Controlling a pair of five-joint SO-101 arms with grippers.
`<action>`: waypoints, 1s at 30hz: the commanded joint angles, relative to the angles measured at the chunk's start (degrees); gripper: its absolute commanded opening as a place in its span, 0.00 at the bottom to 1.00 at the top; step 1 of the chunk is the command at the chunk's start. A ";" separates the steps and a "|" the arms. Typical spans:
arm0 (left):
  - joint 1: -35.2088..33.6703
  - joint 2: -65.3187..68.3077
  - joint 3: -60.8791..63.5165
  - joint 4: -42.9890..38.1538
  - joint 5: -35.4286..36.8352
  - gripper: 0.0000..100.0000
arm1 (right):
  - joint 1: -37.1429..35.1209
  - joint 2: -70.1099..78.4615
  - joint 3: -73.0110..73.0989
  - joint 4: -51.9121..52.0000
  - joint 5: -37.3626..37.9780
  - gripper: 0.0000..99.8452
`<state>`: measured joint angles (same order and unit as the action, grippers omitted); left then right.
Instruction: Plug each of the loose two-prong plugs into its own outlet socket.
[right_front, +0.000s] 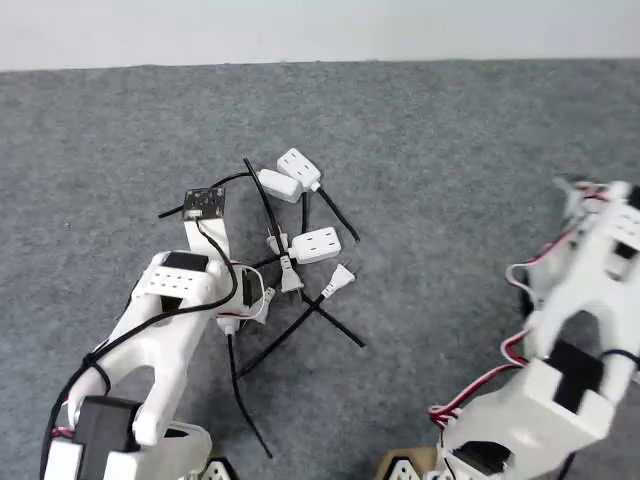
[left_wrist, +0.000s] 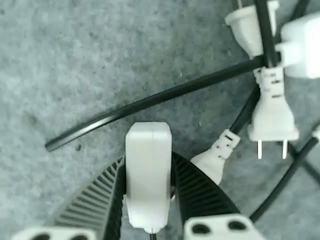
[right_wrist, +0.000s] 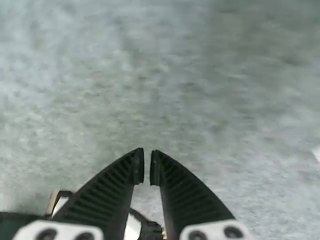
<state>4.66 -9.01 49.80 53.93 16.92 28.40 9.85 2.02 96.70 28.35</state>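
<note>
Covering the whole work area is a grey felt-like mat, and a strip of pale wall runs along the top edge of the high view. At lower left in that view the white left arm leans toward the centre. Its left gripper pinches a white rounded plastic connector block between black ribbed fingers. The block's face is turned away, so I cannot tell whether it is a plug or a socket. Just right of the arm, at centre, black cords cross in a tangle that partly covers the pieces. Two white plastic outlet sockets lie touching at the upper part of the cluster, and a third sits lower. White two-prong plugs lie loose on the mat just below it, none seated in a socket. At lower right the white right arm is cut off by the frame edge and its tip is blurred. The right gripper hangs over bare mat, jaws pressed almost together with only a thin slit between them, gripping nothing.
</note>
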 joint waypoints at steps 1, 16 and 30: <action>-1.32 -1.41 1.10 -0.70 -3.96 0.01 | -5.58 -4.70 6.33 -4.44 -2.81 0.01; -1.32 -25.05 9.89 1.67 -10.99 0.32 | -19.21 -9.89 32.97 -31.69 -8.79 0.02; -12.75 -49.05 15.69 4.13 -9.32 0.00 | -19.30 -9.54 33.14 -31.96 -8.79 0.02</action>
<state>-6.42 -56.92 65.63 57.45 6.81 9.49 2.20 35.43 65.41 20.26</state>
